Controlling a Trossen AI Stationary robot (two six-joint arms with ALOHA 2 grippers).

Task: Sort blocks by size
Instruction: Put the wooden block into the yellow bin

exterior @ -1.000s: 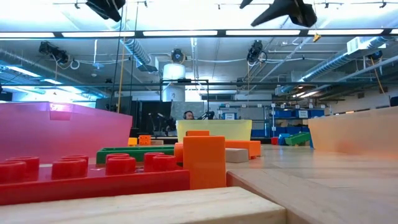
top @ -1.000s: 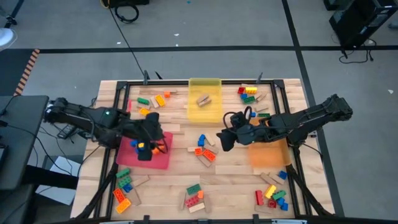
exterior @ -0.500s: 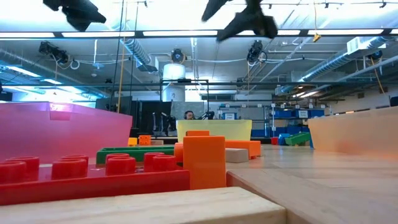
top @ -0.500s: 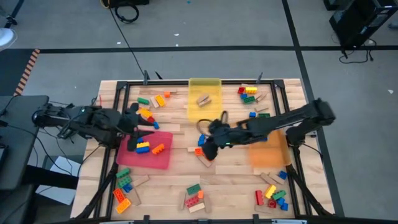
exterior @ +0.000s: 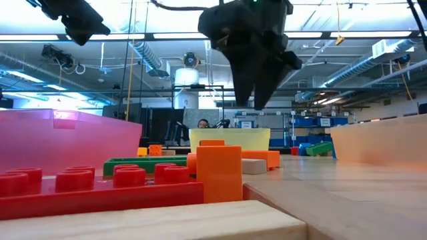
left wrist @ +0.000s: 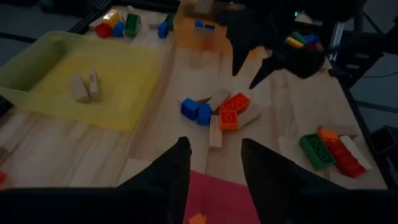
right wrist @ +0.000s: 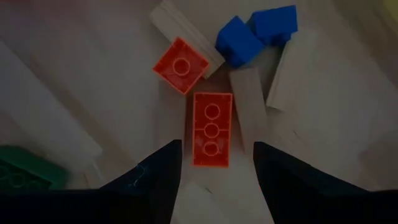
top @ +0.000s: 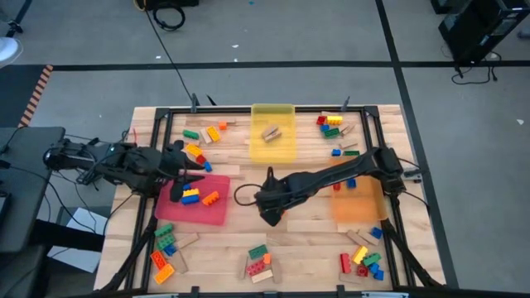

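the right gripper [top: 272, 213] hangs over the middle of the desk [top: 306, 236], fingers spread and straddling a long orange brick [right wrist: 212, 129] directly below, likely lined up across its width so the long sides get pinched. beside that brick sit a square orange brick [right wrist: 181, 65], two blue bricks [right wrist: 254, 35] and plain wooden blocks [right wrist: 249, 115], all touching or nearly so, which makes a clean grab tight. the left gripper [top: 187, 175] hovers at the far edge of the red tray [top: 192, 211], fingers parted with nothing between them; a yellow-and-blue brick [top: 190, 196] and an orange brick [top: 210, 199] lie in that tray. wooden blocks [top: 271, 132] rest in the yellow tray [top: 273, 149]; the orange tray [top: 358, 205] sits right.
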